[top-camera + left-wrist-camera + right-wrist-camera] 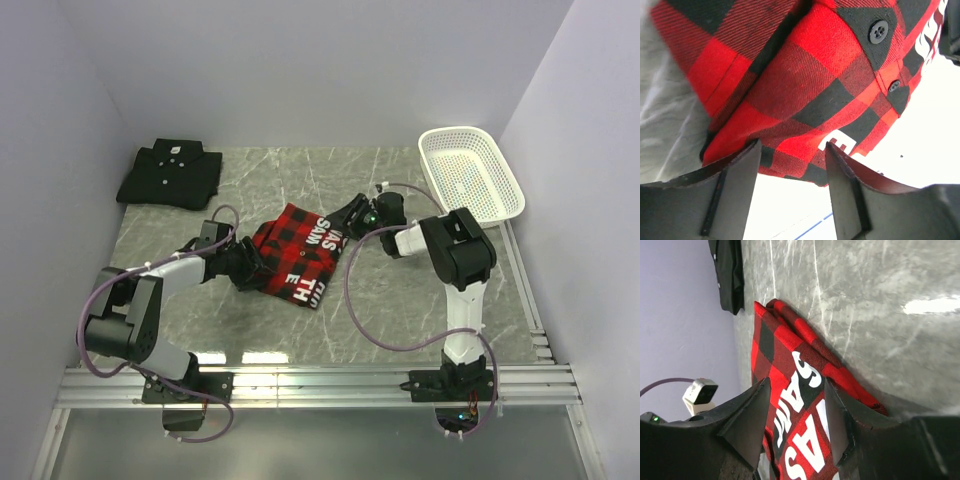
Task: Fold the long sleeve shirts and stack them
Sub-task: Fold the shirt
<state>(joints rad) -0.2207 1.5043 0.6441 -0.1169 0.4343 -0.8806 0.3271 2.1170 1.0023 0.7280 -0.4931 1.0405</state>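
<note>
- Plaid shirt [297,255] mid-frame, part folded; black shirt [170,176] already folded, upper left.
- L gripper [792,150]: jaws apart, cloth edge at tips, not pinched.
- R gripper [795,385]: half open astride the shirt's upper-right edge; grip, can't tell.
- Step: prob. last plaid fold. Next needs firm pinch both sides, then stack on the black one.

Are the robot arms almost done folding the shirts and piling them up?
About halfway. Done: the black shirt lies folded in the far left corner. In hand: the plaid shirt, folded small in the middle, with the left gripper at its edge, jaws open, and the right gripper on its lettered side, grip unclear. Left: stacking, since the two shirts lie apart.
</note>
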